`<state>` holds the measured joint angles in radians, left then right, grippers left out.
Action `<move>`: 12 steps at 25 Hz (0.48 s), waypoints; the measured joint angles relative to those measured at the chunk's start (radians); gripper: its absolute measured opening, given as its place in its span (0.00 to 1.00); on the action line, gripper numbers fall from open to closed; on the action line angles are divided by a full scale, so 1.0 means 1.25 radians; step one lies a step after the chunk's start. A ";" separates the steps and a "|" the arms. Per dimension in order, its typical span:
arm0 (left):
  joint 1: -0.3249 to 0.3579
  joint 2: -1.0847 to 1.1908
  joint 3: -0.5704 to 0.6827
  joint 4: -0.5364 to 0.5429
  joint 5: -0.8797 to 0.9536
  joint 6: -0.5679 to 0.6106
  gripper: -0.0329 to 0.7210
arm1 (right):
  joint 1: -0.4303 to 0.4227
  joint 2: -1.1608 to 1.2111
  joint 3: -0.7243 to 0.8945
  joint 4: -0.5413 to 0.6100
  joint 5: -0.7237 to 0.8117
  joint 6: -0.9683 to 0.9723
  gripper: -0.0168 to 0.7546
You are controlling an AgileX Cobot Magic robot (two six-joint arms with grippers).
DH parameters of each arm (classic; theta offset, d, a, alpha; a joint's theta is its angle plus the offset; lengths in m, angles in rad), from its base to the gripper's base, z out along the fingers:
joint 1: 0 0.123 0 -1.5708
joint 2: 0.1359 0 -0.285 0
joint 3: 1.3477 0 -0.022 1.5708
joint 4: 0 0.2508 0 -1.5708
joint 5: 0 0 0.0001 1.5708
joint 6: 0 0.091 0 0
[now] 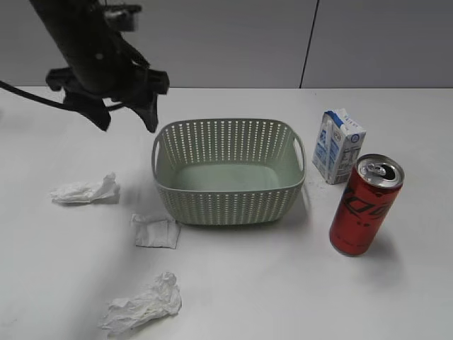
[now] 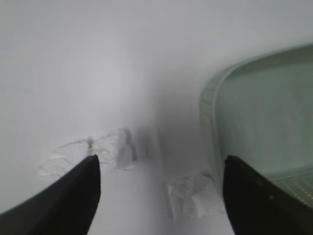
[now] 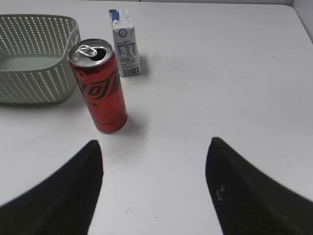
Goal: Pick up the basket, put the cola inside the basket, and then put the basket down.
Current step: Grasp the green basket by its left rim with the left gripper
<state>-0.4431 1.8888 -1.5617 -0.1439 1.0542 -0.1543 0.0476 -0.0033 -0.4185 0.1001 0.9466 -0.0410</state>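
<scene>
Here the task stands at its opening stage, as far as the views show: the basket [image 1: 228,172] rests empty on the table [image 1: 283,283], and the cola [image 1: 366,205] stands upright on the table to the right of it, apart from its wall, so lifting, loading and setting down all appear to remain. A milk carton [image 1: 338,145] stands upright just behind the cola, between it and the basket's right handle. Three crumpled tissues [image 1: 87,190] lie on the table left of and in front of the basket; they play no part in the task. The left hand [image 1: 127,117] hovers above the table just beyond the basket's left rear corner, its fingers spread wide and grasping nothing; in the left wrist view the basket's rim [image 2: 210,105] lies to the right of the gap between the fingers, not yet within it. The right hand [image 3: 154,188], outside the exterior view, is likewise spread wide and empty, with the cola ahead and slightly left of its opening, untouched.
</scene>
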 joint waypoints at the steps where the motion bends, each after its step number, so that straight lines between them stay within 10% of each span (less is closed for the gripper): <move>1: -0.013 0.019 -0.002 0.000 -0.002 -0.012 0.83 | 0.000 0.000 0.000 0.000 0.000 0.000 0.67; 12: -0.065 0.135 -0.004 0.003 -0.059 -0.126 0.83 | 0.000 0.000 0.000 0.000 0.000 0.000 0.67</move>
<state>-0.5244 2.0572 -1.5672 -0.1401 0.9805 -0.3119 0.0476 -0.0033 -0.4185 0.1001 0.9466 -0.0410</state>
